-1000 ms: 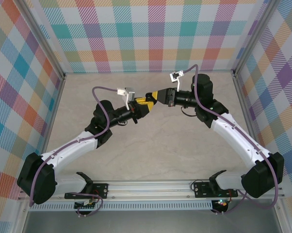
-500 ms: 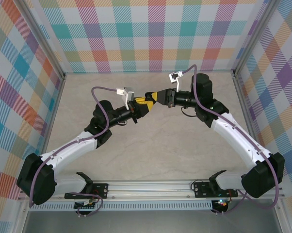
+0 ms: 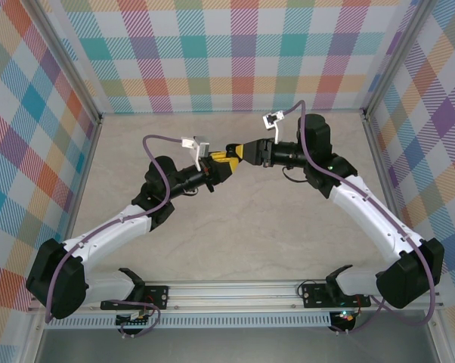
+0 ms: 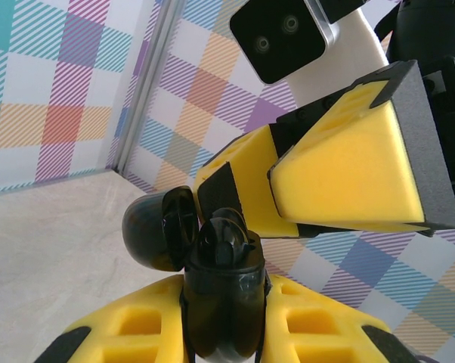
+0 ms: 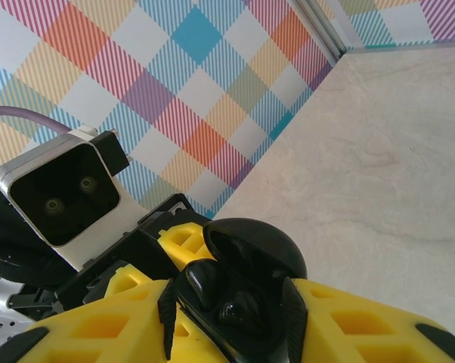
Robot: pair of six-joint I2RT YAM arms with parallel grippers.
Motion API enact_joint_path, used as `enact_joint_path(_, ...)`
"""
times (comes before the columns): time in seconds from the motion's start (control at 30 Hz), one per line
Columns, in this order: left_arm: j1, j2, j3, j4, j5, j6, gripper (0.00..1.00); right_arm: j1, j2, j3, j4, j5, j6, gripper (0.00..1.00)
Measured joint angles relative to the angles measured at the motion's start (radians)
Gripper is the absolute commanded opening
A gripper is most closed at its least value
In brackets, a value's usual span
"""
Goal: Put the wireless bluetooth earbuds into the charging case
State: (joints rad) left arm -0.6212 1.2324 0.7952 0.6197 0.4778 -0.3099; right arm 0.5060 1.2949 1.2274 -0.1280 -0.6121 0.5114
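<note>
The black charging case (image 4: 224, 310) stands upright in my left gripper (image 4: 224, 325), which is shut on its body. The case's lid (image 4: 156, 227) hangs open to the left. A black earbud (image 4: 224, 238) sits in the top of the case. In the right wrist view two glossy black earbuds (image 5: 201, 281) lie in the case (image 5: 246, 321) under the raised lid (image 5: 261, 242). My right gripper (image 5: 229, 306) is open, its pads standing either side of the case top. Both grippers meet in mid-air above the table (image 3: 235, 227), left gripper (image 3: 224, 161) and right gripper (image 3: 239, 150).
The beige table lies below the grippers, walled by checked panels (image 3: 212, 53) at the back and both sides. The left wrist camera (image 5: 61, 197) sits close behind the case. The right gripper's yellow finger (image 4: 356, 159) hangs just above the case.
My right gripper's fingers have spread apart around the case top. Both arms have stayed almost in place, and the left gripper keeps its hold.
</note>
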Motion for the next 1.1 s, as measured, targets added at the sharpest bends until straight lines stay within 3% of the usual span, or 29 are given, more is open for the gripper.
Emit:
enact_joint_path(0.6, 0.000, -0.031, 0.000, -0.048, -0.008, 0.023, 0.01, 0.006, -0.011, 0.003, -0.074, 0.089, -0.031, 0.42)
enact_joint_path(0.93, 0.000, -0.031, 0.000, -0.049, -0.003, 0.035, 0.01, 0.005, -0.023, 0.003, -0.076, 0.089, -0.031, 0.52)
enact_joint_path(1.1, 0.000, -0.032, 0.000, -0.069, -0.003, 0.045, 0.02, 0.005, -0.062, 0.003, -0.077, 0.122, -0.031, 0.51)
